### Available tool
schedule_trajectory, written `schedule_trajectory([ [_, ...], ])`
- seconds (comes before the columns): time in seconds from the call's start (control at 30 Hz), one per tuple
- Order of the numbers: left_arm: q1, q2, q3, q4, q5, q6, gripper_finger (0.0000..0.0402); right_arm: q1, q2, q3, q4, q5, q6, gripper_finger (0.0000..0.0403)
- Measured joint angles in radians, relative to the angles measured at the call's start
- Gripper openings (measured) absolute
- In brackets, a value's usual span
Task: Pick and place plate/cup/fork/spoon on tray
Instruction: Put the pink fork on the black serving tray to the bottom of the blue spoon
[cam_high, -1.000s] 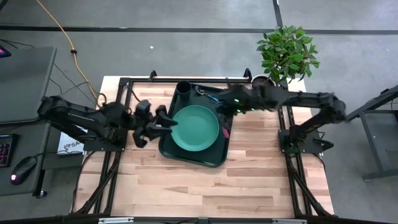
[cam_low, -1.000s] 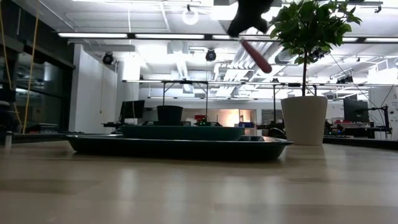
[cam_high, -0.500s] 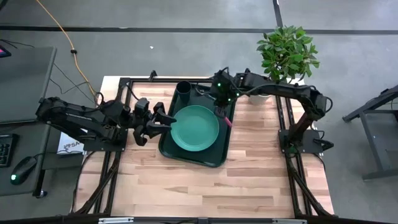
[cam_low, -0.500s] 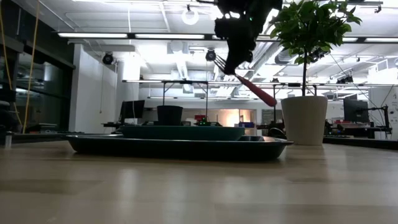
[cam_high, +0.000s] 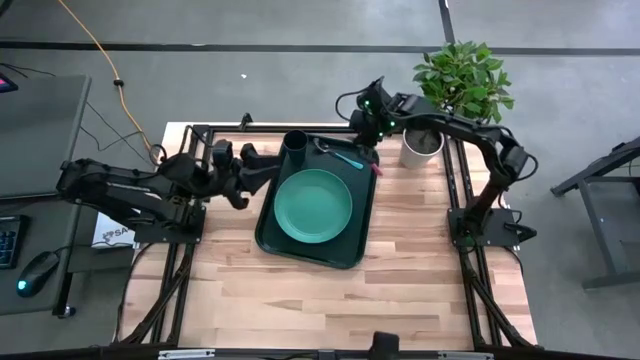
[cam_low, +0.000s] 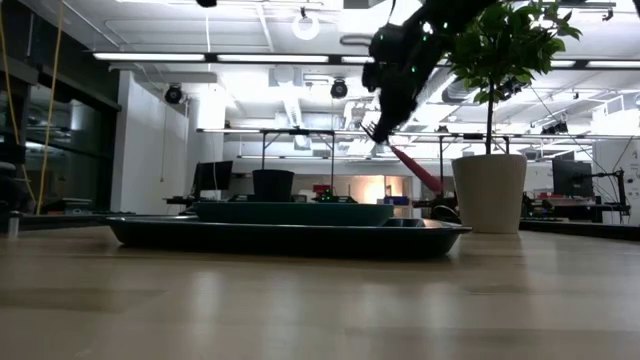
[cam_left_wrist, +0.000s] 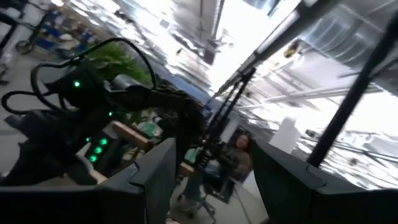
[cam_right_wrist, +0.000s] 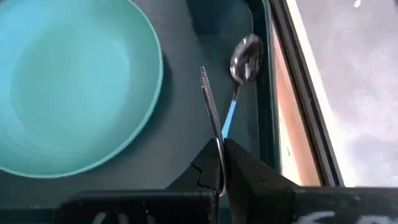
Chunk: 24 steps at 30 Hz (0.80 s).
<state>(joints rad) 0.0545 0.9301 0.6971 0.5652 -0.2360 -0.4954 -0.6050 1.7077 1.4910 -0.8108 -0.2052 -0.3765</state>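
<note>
One tray (cam_high: 268, 232), one plate (cam_high: 314, 205), one cup (cam_high: 295, 144), one spoon (cam_high: 340, 154) and one fork (cam_high: 377, 167) are in play on the wooden worktop (cam_high: 400, 280). The dark green tray holds three of them: the teal plate lies at its centre, the dark cup stands upright in its far left corner, and the blue-handled spoon lies along its far edge, beside the plate.

The right hand (cam_high: 372, 150) hovers above the tray's far right corner, clamped on the fork by its metal stem. In the right wrist view the tines (cam_right_wrist: 206, 84) jut out from between the closed fingers (cam_right_wrist: 245, 168), over the bare tray floor between plate and spoon. From table height the fork (cam_low: 415, 168) hangs tilted, clear of the tray, its pink handle sloping down toward the one white pot (cam_low: 489, 192) with a plant (cam_high: 461, 82).

The left hand (cam_high: 262, 163) waits just off the tray's left rim near the cup, fingers spread and holding nothing.
</note>
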Motion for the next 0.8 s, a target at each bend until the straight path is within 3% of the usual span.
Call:
schedule_trajectory([
  [0.2,0.005,0.027,0.000,0.001,-0.011,-0.025,0.0195,-0.046,0.099,0.000,0.018,-0.041,-0.047,0.0000],
  [0.43,0.005,0.033,0.000,0.001,-0.011,-0.025,0.0195,-0.016,0.194,0.000,0.069,-0.126,-0.072,0.0000],
  [0.8,0.005,0.032,0.000,0.007,-0.011,-0.028,0.0195,0.012,0.211,0.006,0.188,-0.270,-0.092,0.0000],
])
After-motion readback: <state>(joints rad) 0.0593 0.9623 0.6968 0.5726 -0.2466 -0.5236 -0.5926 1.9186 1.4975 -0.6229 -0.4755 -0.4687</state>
